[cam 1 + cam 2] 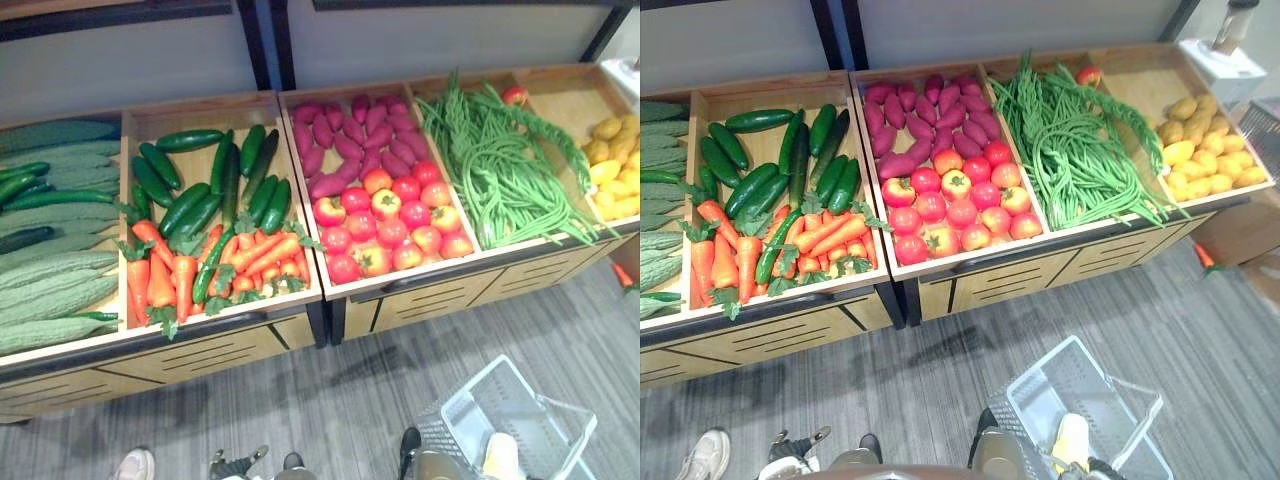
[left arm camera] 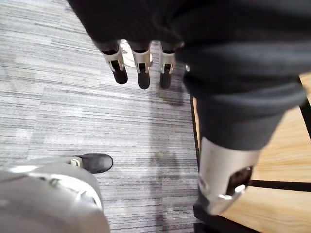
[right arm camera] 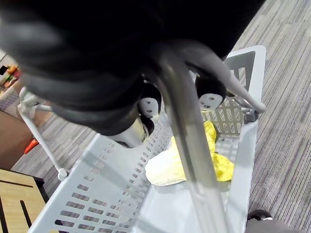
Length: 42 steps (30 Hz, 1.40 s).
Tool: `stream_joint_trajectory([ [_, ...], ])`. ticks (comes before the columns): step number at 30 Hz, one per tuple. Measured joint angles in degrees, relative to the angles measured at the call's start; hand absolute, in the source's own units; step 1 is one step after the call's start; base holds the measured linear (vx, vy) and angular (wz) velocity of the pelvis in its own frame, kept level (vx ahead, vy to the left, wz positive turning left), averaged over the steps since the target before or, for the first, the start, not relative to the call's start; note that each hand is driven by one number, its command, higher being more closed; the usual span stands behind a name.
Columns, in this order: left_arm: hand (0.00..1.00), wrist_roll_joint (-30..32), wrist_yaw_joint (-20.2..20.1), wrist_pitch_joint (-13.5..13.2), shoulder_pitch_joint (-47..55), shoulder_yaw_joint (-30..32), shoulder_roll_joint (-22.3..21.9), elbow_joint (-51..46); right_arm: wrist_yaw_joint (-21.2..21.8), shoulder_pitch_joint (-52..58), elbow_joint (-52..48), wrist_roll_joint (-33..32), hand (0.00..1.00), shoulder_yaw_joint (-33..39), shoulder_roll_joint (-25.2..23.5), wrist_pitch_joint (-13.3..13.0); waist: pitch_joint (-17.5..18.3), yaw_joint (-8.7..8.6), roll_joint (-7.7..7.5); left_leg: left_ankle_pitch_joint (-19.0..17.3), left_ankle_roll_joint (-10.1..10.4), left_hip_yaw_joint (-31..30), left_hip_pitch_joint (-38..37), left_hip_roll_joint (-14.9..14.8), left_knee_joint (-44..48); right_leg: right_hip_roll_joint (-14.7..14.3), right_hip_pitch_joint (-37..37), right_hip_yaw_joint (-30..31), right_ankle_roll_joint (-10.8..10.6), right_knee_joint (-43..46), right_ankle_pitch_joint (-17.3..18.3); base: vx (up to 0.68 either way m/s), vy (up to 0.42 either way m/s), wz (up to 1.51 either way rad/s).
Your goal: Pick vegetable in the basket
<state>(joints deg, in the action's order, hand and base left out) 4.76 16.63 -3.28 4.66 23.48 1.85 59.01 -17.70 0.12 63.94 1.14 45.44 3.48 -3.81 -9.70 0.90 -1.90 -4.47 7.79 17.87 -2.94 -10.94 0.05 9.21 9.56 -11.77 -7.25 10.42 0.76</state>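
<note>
While the right hand [image 3: 146,104] hangs low at the robot's right side, its fingers [image 3: 210,95] are clenched round the silver metal handle [image 3: 189,141] of a pale grey perforated plastic basket [image 1: 1040,368], which hangs just above the grey striped carpet floor [image 1: 350,400]. Inside the basket lies a pale yellow vegetable [image 3: 167,170], touching a brighter yellow piece [image 3: 221,165] beside it. The left hand [image 2: 142,60] hangs over the carpet just beside the front of the wooden display surface [image 1: 200,355], its fingers [image 2: 118,68] released, straight and holding nothing. The display surface is split into open compartments. The leftmost holds pale green ridged gourds [image 1: 50,280]. The next holds dark green cucumbers [image 1: 190,200] at the back and orange carrots with green tops [image 1: 160,275] at the front. The middle one holds purple sweet potatoes [image 1: 340,140] behind red tomatoes [image 1: 390,230]. To their right lies a heap of long green beans [image 1: 500,170], with one red tomato [image 1: 515,95] at the back of that compartment. The rightmost compartment holds yellow potatoes [image 1: 615,165]. A person's white shoe [image 1: 705,455] stands on the carpet to the robot's left.
</note>
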Motion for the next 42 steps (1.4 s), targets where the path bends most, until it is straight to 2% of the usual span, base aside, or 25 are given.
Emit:
stream_joint_trajectory([
  [3,0.0,0.1,2.0,0.1,-0.1,0.0,0.0,-3.2,0.1,0.3,0.5,0.0,1.0,0.2,0.0,0.1,0.2,-0.82,0.49,0.3,0.3,-1.7,-0.1,-0.5,0.0,-0.8,-2.8,-1.3,0.3,-3.3,0.2,0.01,-0.082,0.18],
  [6,0.0,1.5,6.2,-0.5,1.0,-1.9,0.5,-15.6,-0.3,1.7,1.3,0.0,1.0,-0.9,-0.1,-0.2,0.6,-0.77,-0.5,0.6,0.2,-3.4,2.0,0.2,0.1,-0.5,-2.8,-2.7,0.3,-4.7,-0.2,-0.06,-0.021,0.33],
  [9,0.0,9.5,13.4,-3.0,4.8,-6.3,3.6,-31.6,-0.9,3.0,1.6,-0.1,1.0,-1.2,-0.3,-1.6,0.8,-0.69,-0.92,1.0,-0.2,-4.4,3.1,1.3,0.0,0.3,-2.9,-3.4,0.0,-7.1,-1.9,-0.02,0.042,0.16],
  [12,0.0,16.5,17.2,-4.2,6.4,-8.8,7.0,-41.6,-1.9,4.1,1.4,-0.1,1.0,-2.9,-0.3,-2.8,1.0,-0.77,-0.66,1.0,-0.4,-4.5,3.7,2.0,0.1,0.8,-3.1,-3.3,-0.2,-8.5,-2.7,0.0,0.023,0.0],
  [15,0.0,21.6,18.4,-5.3,5.7,-11.2,11.3,-45.3,-2.0,4.1,1.0,-0.1,1.0,-3.8,0.0,-2.8,1.0,-1.03,-0.6,0.8,-0.5,-4.4,3.7,2.2,0.1,0.8,-3.2,-3.2,0.0,-9.1,-3.0,0.0,0.0,0.0],
  [21,0.0,27.8,17.0,-7.0,5.0,-14.2,19.4,-54.3,-1.8,3.9,0.7,0.1,1.0,-5.8,2.8,-3.0,0.7,-2.18,0.27,0.0,-1.2,-3.1,3.9,2.6,0.7,0.9,-2.8,-1.7,0.2,-10.3,-3.9,0.02,0.003,-0.1],
  [22,0.0,28.1,16.4,-7.9,4.1,-14.3,20.9,-54.6,-1.8,3.9,0.4,0.1,1.0,-5.9,3.5,-3.0,0.4,-2.31,0.77,-0.6,-1.3,-2.8,4.0,2.7,1.5,1.0,-2.8,-1.2,0.2,-10.3,-4.0,0.01,0.018,-0.2],
  [24,0.0,28.1,15.6,-8.2,2.6,-14.6,22.4,-54.6,-1.8,4.0,0.0,0.1,1.0,-6.0,4.4,-3.0,0.3,-2.48,1.35,-1.2,-1.6,-2.5,4.3,2.9,2.3,1.2,-2.6,-0.8,0.1,-10.4,-4.1,0.01,0.015,-0.14],
  [26,0.0,28.8,14.4,-8.2,-0.8,-16.7,26.0,-54.3,-1.7,3.9,-0.1,0.2,1.0,-6.0,5.5,-2.9,0.3,-2.51,1.83,-1.3,-1.7,-2.5,5.2,3.2,2.6,1.6,-1.6,-0.3,0.0,-10.4,-4.5,0.0,0.014,-0.08],
  [30,0.0,30.4,11.9,-8.6,-6.8,-21.2,30.7,-50.7,-1.7,3.9,-0.6,1.2,1.0,-6.0,6.4,-2.8,0.2,-2.65,1.88,-1.6,-2.1,-2.3,5.9,3.5,3.5,1.8,-1.1,0.1,0.7,-10.5,-5.2,-0.01,0.004,-0.03],
  [33,0.0,30.4,10.3,-7.6,-11.1,-23.9,32.1,-46.5,-1.6,3.5,-1.9,1.2,1.0,-6.7,6.7,-2.7,-0.7,-2.51,1.68,-2.1,-2.4,-1.2,6.1,3.6,4.4,2.0,-0.6,1.4,0.9,-10.5,-5.8,-0.05,0.011,-0.16],
  [36,0.0,30.4,7.6,-6.1,-14.6,-26.0,32.2,-45.5,-1.0,3.4,-3.8,1.3,1.0,-7.6,6.7,-2.6,-1.1,-2.38,1.41,-3.2,-2.1,-0.9,8.9,3.3,6.9,2.1,1.4,2.6,0.3,-10.5,-6.3,-0.07,-0.005,-0.1],
  [42,0.0,32.0,6.6,-4.3,-21.1,-29.0,32.0,-41.0,-0.4,3.3,-7.5,1.3,1.0,-7.9,6.5,-1.8,-2.2,-2.02,1.11,-4.4,-1.5,0.4,11.2,1.4,9.9,0.7,2.6,3.9,0.4,-10.2,-6.7,-0.06,-0.036,-0.1],
])
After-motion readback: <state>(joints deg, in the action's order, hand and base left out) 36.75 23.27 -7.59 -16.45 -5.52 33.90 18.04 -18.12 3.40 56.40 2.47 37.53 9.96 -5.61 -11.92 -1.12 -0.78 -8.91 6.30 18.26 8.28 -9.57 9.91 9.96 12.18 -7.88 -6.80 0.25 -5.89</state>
